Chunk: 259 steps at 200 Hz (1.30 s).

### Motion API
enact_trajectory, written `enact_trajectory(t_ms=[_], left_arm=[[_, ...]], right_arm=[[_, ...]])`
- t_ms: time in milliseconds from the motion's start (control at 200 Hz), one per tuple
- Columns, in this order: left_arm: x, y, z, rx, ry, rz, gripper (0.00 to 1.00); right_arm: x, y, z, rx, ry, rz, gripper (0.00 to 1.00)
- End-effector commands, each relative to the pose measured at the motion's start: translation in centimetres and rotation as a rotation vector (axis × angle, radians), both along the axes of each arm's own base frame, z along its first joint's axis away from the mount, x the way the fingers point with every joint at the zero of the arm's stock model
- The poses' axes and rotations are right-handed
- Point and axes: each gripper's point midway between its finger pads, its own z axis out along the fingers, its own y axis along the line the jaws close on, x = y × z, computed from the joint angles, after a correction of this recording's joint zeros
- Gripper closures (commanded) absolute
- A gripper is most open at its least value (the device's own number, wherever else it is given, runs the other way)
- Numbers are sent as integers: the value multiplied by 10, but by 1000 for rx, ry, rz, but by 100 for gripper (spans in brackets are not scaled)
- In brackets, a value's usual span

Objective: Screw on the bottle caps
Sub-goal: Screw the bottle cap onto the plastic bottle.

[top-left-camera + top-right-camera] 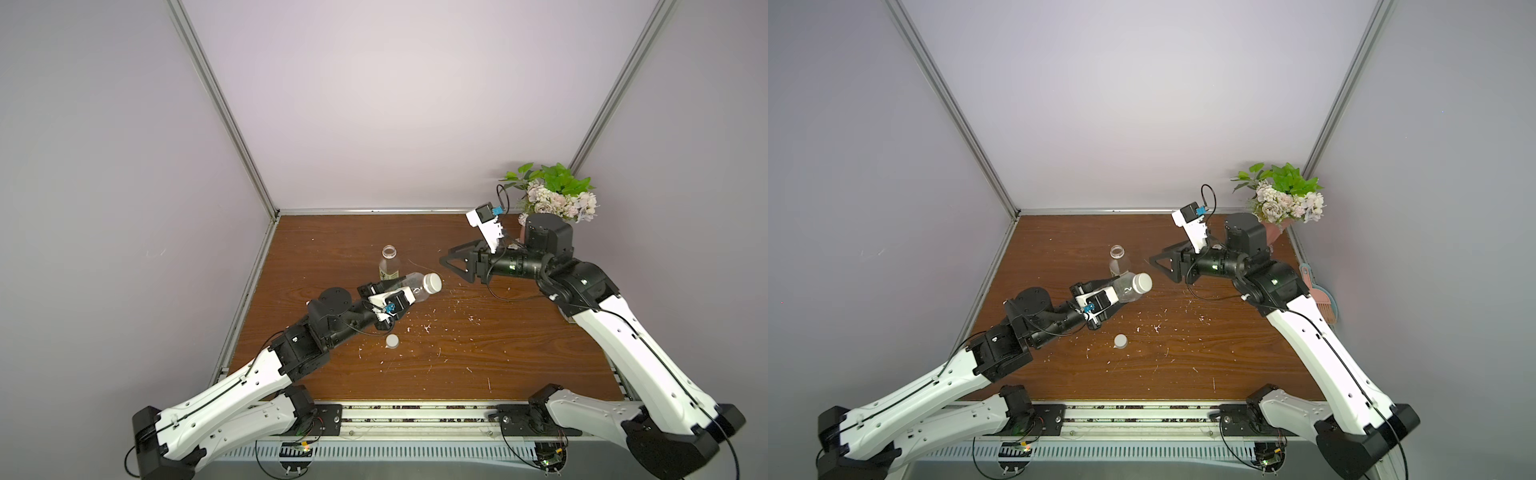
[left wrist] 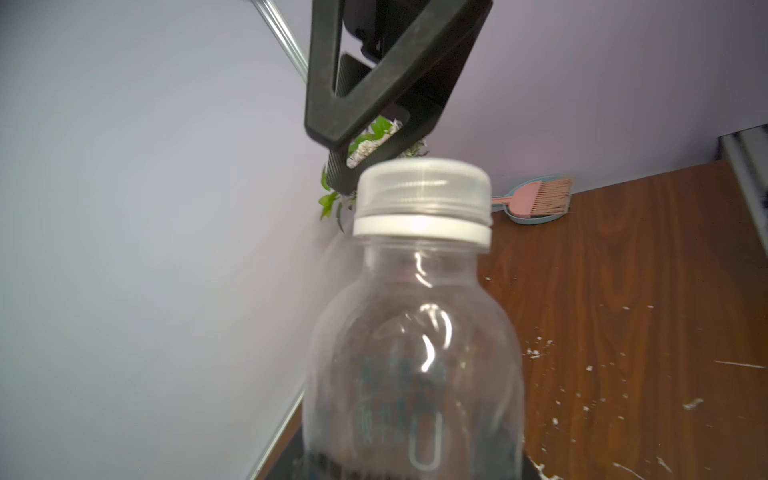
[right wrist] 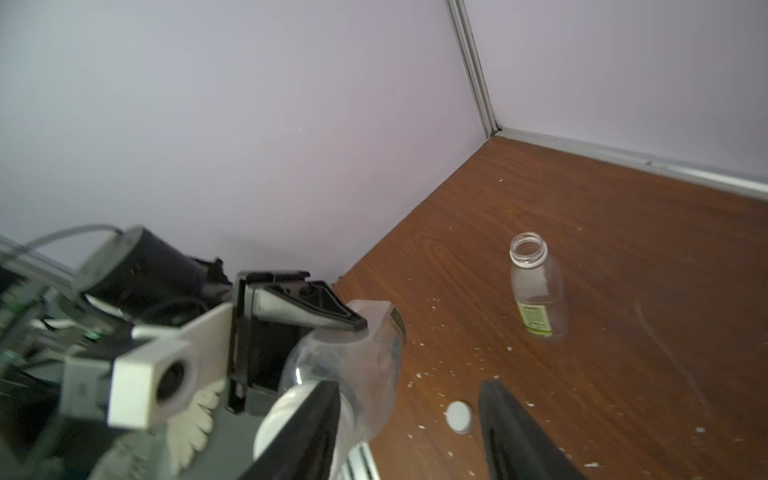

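The small round white plastic cap (image 1: 432, 282) is sitting on the neck of the nearly bare clear plastic bottle (image 1: 415, 287), which is hanging tilted above the brown wooden desk (image 1: 498, 357), left of the centre. The left tool (image 1: 397, 291) is clamping the body of this bottle. The right tool (image 1: 446, 262) is hovering to the right of the cap, apart from it, with jaws standing wide and holding nothing. The second white plastic cap (image 1: 392, 340) is lying loose on the desk, nearer. The clear plastic bottle with yellow-green label (image 1: 388, 268) is standing upright and uncapped, just behind the lifted one.
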Motion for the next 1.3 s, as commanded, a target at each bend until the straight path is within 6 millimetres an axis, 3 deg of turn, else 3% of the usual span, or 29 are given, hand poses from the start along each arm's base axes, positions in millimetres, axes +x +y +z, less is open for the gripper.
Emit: enact_trajectory(t_ms=[0, 160, 390, 716, 1291], left_arm=[[-29, -7, -21, 41, 175, -131, 100], [-46, -13, -35, 112, 288, -220, 100], [-57, -19, -35, 122, 342, -293, 100], [-57, -30, -31, 144, 352, -335, 100], [-53, -33, -28, 134, 334, -326, 100]], right_arm=[[-25, -21, -20, -218, -315, 104, 41], [-58, -29, -33, -288, -477, 229, 40], [-77, -26, -45, -344, -517, 323, 38], [-89, 0, -52, -315, -540, 436, 38], [-101, 7, -61, -336, -511, 494, 37]])
